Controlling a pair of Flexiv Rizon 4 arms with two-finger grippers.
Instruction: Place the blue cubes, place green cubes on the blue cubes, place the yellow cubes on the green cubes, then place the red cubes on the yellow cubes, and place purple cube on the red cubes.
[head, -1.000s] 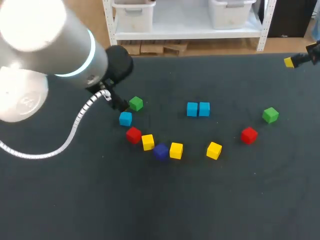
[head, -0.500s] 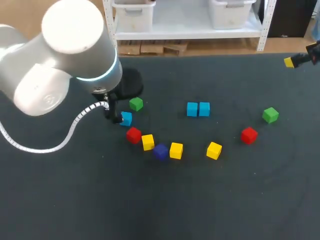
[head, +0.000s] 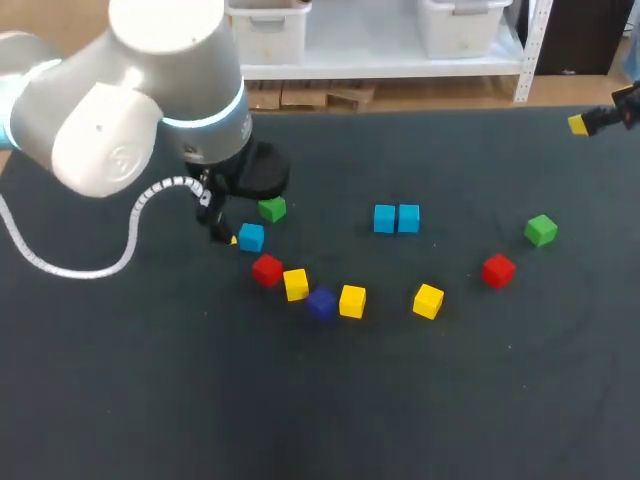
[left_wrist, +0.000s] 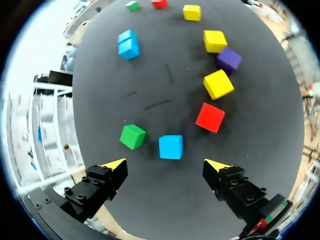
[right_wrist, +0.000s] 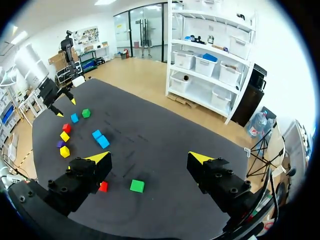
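In the head view the left gripper (head: 224, 234) sits low over the dark table (head: 300, 420), well left of the blue pair (head: 396, 218), two blue cubes touching side by side. The lone blue cube (head: 251, 237) lies just beside its yellow tip, with the near green cube (head: 271, 209) just behind and the near red cube (head: 266, 270) just in front. From there a curve runs nearer than the pair: a yellow cube (head: 295, 284), the purple cube (head: 321, 303), then two more yellow ones. The far red cube (head: 497, 269) and far green cube (head: 540, 230) lie right of the pair, and the right gripper (head: 580, 124) hangs at the table's far right corner. In the left wrist view the left gripper's fingers stand wide apart, holding nothing; the lone blue cube lies just ahead of the gap, the near green cube close beside it, the blue pair well beyond. In the right wrist view the right gripper is spread and empty, the far green cube showing between its fingers and the blue pair farther ahead.
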